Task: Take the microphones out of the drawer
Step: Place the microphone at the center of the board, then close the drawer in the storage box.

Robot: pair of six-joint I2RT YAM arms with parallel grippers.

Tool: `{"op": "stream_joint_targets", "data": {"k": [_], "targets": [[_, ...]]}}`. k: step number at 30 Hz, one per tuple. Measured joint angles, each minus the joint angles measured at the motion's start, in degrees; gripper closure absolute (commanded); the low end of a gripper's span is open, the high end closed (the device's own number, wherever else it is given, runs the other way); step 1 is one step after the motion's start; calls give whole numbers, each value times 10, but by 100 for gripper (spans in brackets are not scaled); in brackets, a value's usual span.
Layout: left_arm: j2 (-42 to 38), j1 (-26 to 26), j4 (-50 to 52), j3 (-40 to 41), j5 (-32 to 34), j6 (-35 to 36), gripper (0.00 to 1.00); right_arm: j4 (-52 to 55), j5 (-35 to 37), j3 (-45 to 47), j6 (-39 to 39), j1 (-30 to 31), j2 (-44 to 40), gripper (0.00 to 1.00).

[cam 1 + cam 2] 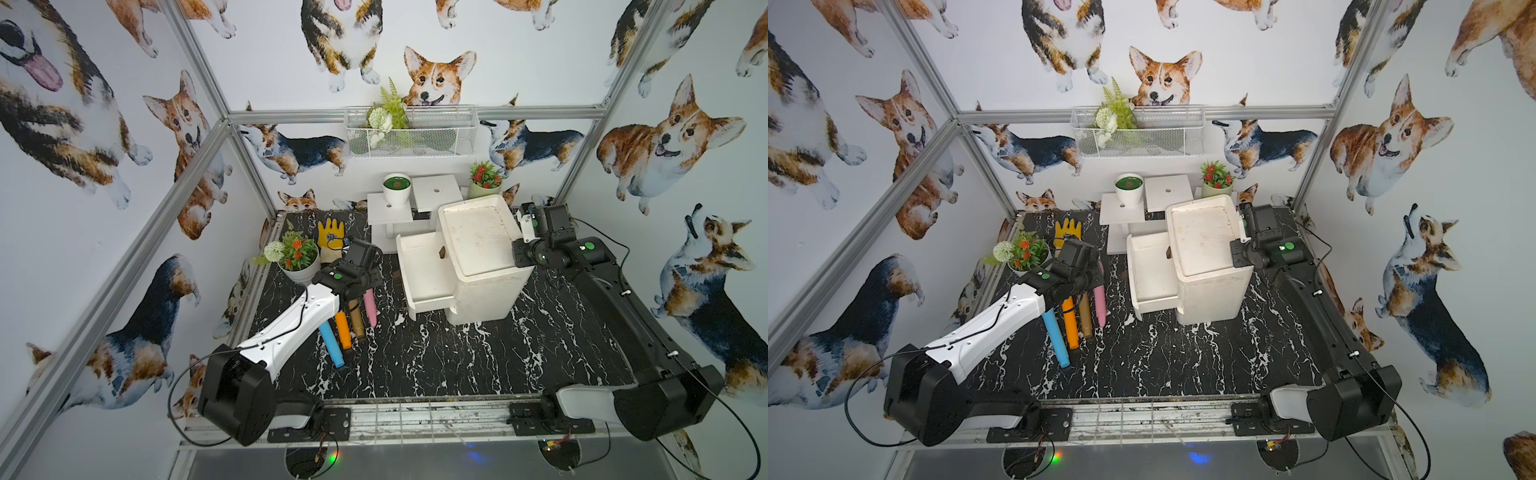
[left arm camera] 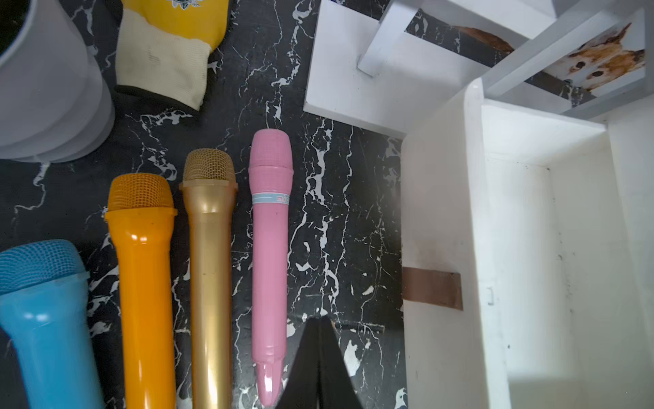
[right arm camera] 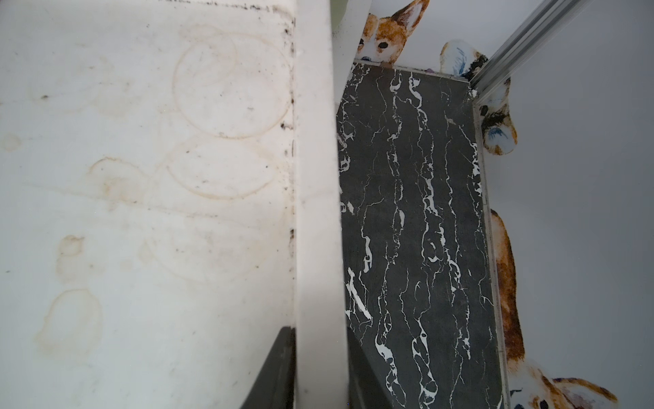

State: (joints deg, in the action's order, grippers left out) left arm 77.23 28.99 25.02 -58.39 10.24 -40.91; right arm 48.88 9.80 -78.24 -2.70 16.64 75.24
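Item 1, pink microphone (image 2: 270, 248): flat on the black marble table (image 1: 457, 353), outside the drawer (image 2: 442, 212) and left of it, close but not touching; head toward the far side, tapered tail toward the near side.

Items 2–4, gold microphone (image 2: 210, 265), orange microphone (image 2: 145, 283), blue microphone (image 2: 46, 318): in a row with the pink one, running leftward in that order, all flat, heads far; the blue one reaching nearest.

Item 5, drawer: pulled out leftward from the white cabinet (image 1: 482, 245), brown tab (image 2: 431, 288) on its front panel.

Item 6, left gripper (image 2: 320, 322): fingers pressed together with nothing between them, over the strip of table between pink microphone and drawer front.

Item 7, right gripper (image 3: 318, 333): at the cabinet's right edge, clenched on the raised rim (image 3: 315, 177) of the stained top, one finger inside the rim, one outside.

Sundries: yellow glove (image 2: 166, 53) and white flowerpot (image 2: 46, 88) on the far left of the table, beyond the microphone heads; white stand (image 2: 354, 88) beyond the drawer.
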Motion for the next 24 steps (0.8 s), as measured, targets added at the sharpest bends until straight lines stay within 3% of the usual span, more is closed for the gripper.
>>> {"op": "stream_joint_targets", "data": {"k": [9, 24], "targets": [[58, -2, -90, -4, -85, -14, 100, -1, 2, 1, 0, 1, -2, 75], [142, 0, -155, -28, -173, -61, 100, 21, 4, -18, -4, 3, 17, 76]]}}
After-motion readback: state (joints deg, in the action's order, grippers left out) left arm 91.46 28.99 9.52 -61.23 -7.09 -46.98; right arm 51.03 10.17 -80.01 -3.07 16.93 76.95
